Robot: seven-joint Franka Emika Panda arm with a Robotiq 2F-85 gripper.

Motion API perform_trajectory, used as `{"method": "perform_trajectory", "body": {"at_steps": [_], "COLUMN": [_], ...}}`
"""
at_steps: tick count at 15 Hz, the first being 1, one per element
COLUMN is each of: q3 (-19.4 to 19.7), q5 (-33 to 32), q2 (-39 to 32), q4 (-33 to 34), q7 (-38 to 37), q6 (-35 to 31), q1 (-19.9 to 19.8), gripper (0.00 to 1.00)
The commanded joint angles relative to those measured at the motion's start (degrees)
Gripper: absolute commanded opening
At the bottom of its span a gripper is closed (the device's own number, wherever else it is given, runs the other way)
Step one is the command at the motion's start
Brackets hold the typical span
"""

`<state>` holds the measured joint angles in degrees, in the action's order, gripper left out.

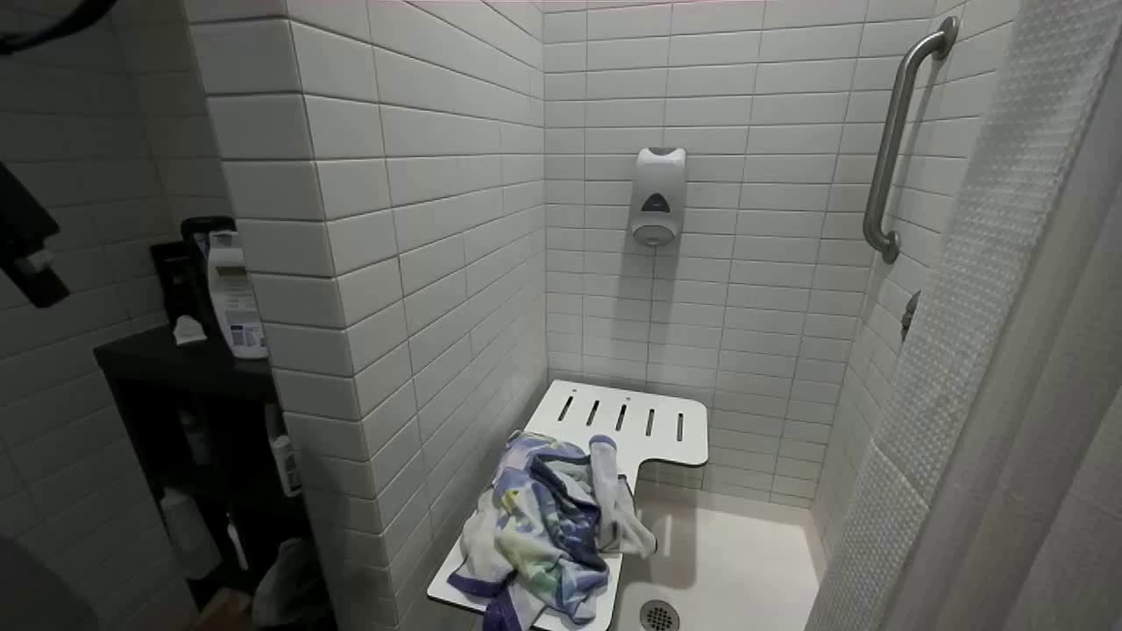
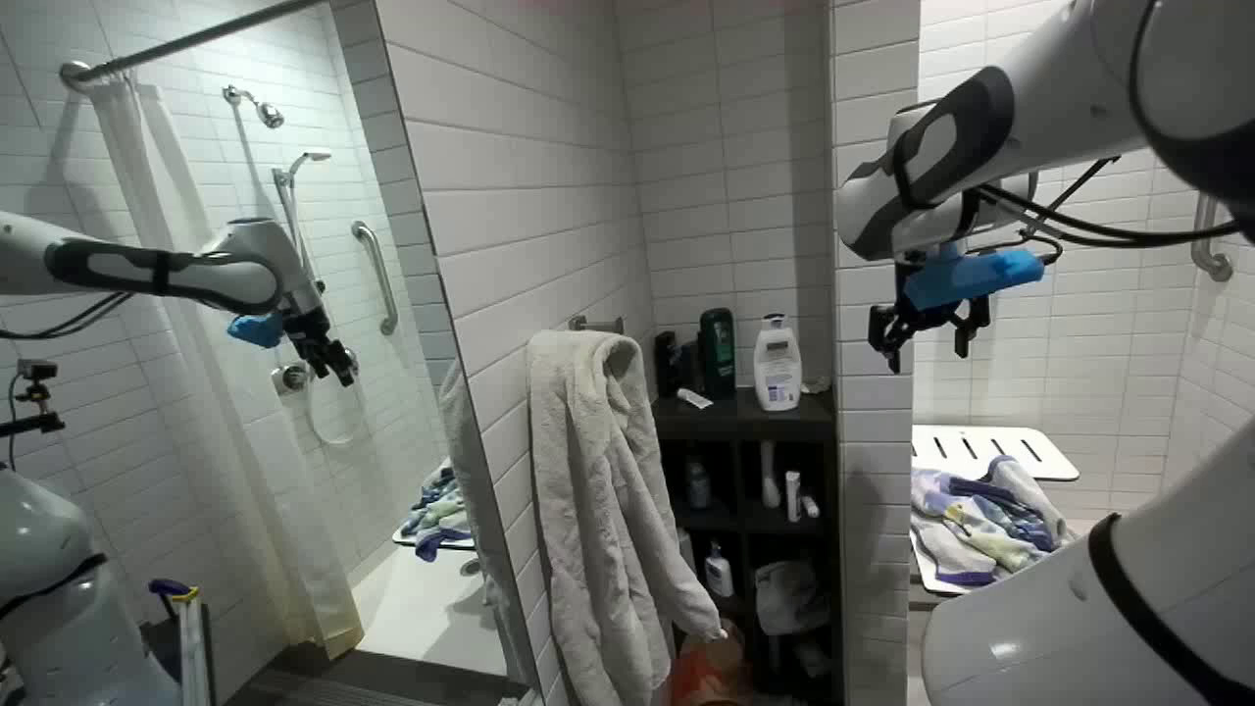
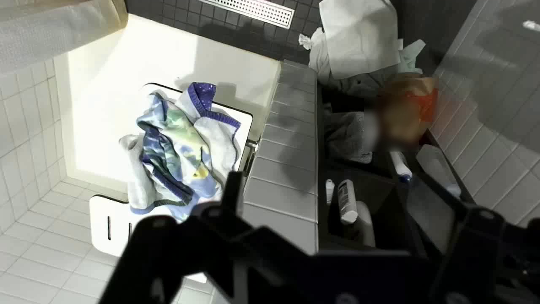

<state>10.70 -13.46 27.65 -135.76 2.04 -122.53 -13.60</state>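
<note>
Wrist view: crumpled, perhaps terry cloth (image 3: 181, 147) on slotted seat (image 3: 119, 223), tool (image 3: 325, 183) spread wide.

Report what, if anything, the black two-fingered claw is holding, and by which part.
Nothing is held: the claw hangs open and empty. The crumpled multicoloured cloth lies apart from it, on the white slotted bench.

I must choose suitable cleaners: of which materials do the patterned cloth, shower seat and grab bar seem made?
Patterned cloth: matte fabric, from soft folds; fibre unclear. Shower seat: probably smooth plastic or laminate, evenly white. Grab bar: apparently satin metal, from grey sheen.
</note>
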Motion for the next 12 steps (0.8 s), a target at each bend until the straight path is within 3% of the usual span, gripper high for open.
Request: {"method": "perform_trajectory", "body": {"at_steps": [1,6,7,9,12], "q3": [-0.03,-5.06,-2.77,-3.26,-6.05], "q5": [0.06,-6.77,-3.98,-4.24,-10.02], "q2": [-0.03,0.58,0.00,-0.13,0.65], "q4": [0.20,-4.61,-2.60,-3.22,-5.80], "q7": [0.06,-2.91,-0.90,-1.48,-0.90], "q6": [0.18,-0.83,0.16,0.14,0.30], "q1": [-0.03,0.03,0.38,0.65,0.99], "gripper": [1.00,1.00,1.00,1.00,1.00]}}
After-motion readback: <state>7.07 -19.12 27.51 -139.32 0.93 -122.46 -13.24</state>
